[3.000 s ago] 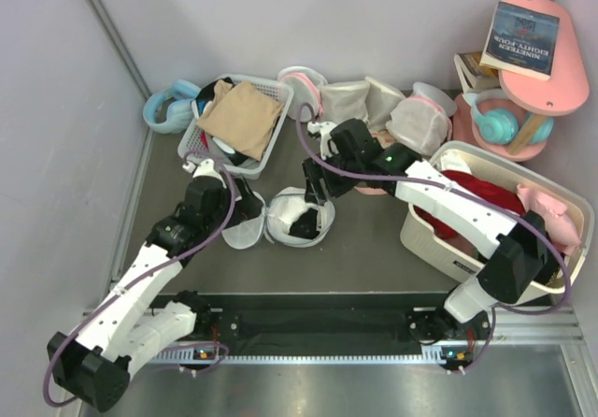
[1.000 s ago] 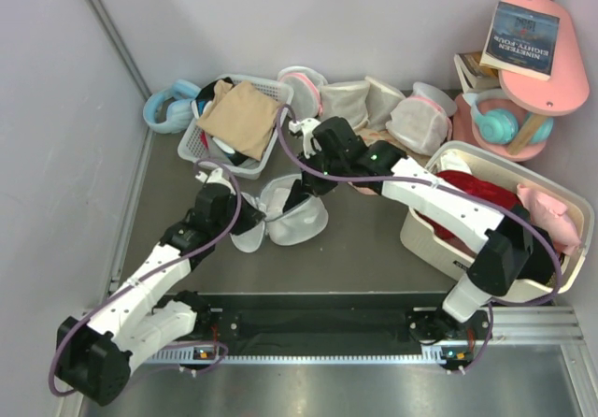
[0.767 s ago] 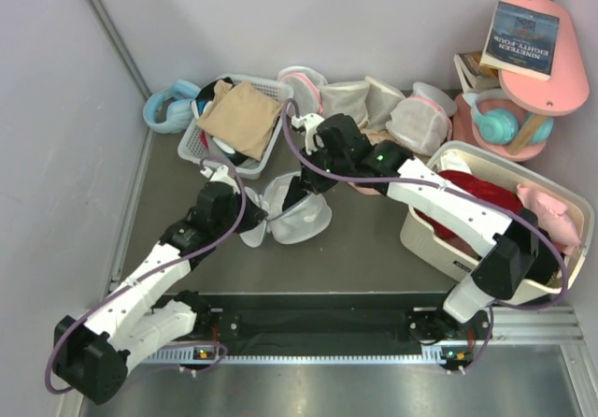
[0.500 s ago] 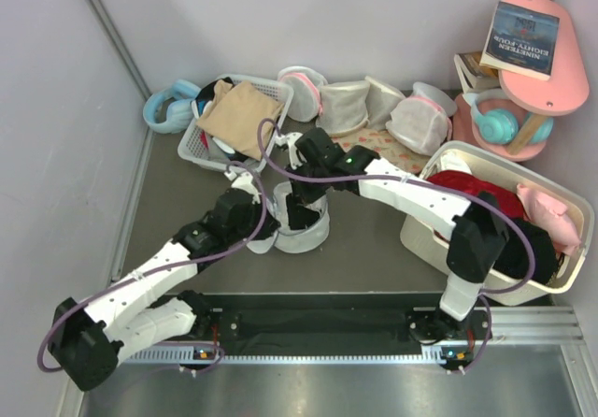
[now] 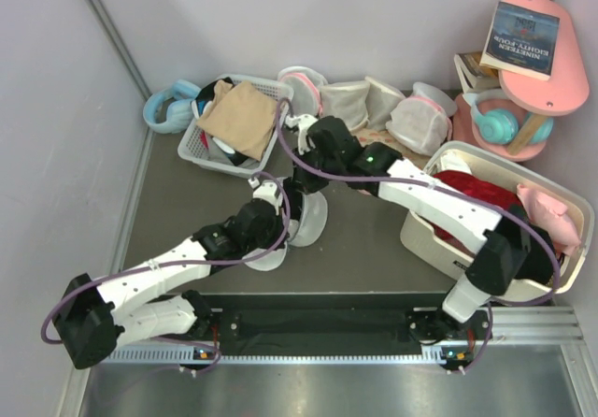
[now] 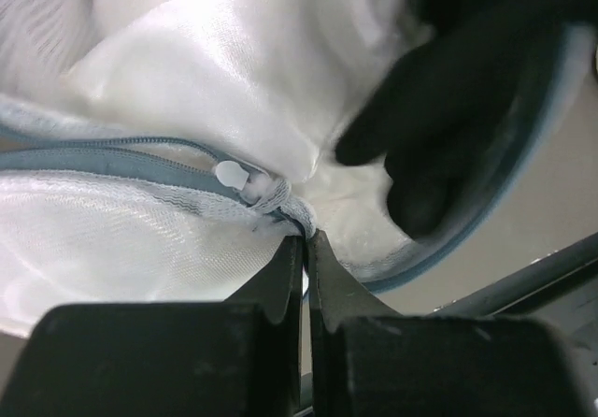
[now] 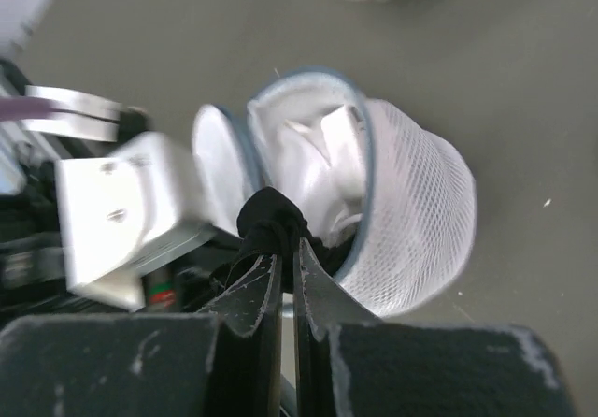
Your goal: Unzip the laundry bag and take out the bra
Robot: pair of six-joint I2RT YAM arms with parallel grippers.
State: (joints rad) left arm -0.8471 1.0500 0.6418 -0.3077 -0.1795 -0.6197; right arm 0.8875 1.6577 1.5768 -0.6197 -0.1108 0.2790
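Left gripper [image 6: 305,249]: clenched on the grey zipper rim [image 6: 112,153] of the laundry bag [image 6: 187,52], anchoring it so the mouth gapes.
Right gripper [image 7: 286,249]: pinched on the bra [image 7: 271,219], bunched black at the opening.
Bra: partly out, the rest probably inside.
Bag: lying on its side on the table [image 7: 467,62], between both arms.

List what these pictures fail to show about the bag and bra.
Top view: bag mostly under the left arm and right arm; grips hidden.
Left wrist view: dark shape blurred, bra or a gripper unclear; zipper cut off at the left edge.
Right wrist view: only a bunched bit of bra shows at the right gripper; rest behind its fingers.
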